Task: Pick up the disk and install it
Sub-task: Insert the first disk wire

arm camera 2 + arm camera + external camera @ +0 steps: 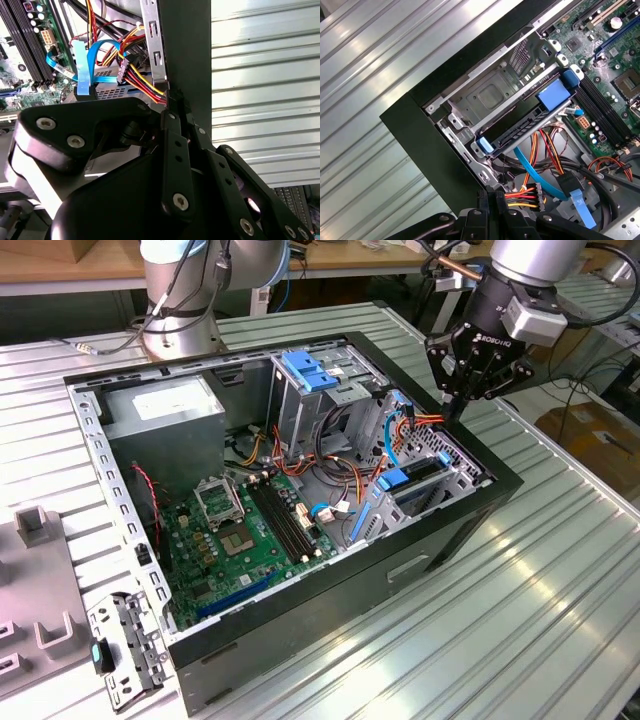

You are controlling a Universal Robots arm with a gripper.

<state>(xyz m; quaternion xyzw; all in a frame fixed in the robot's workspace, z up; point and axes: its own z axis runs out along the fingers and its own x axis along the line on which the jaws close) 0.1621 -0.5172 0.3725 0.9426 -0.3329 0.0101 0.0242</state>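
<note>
Disk [530, 117] sits inside the drive bay at the case's [430, 550] front corner, its blue handle [554, 94] facing the motherboard [250, 530]; in the exterior view it lies at [412, 485]. My gripper [455, 405] hangs just above the case's far edge on the exterior view's right, fingers [172, 150] drawn together on the multicoloured power cable [142, 80] near its black connector [536, 192]. A blue data cable [540, 172] runs just beside it.

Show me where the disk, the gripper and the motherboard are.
disk [555, 94], first wrist view, on its blue handle.
gripper [452, 412], exterior view, between its fingertips at the case's edge.
motherboard [235, 540], exterior view, on the green board.
</note>
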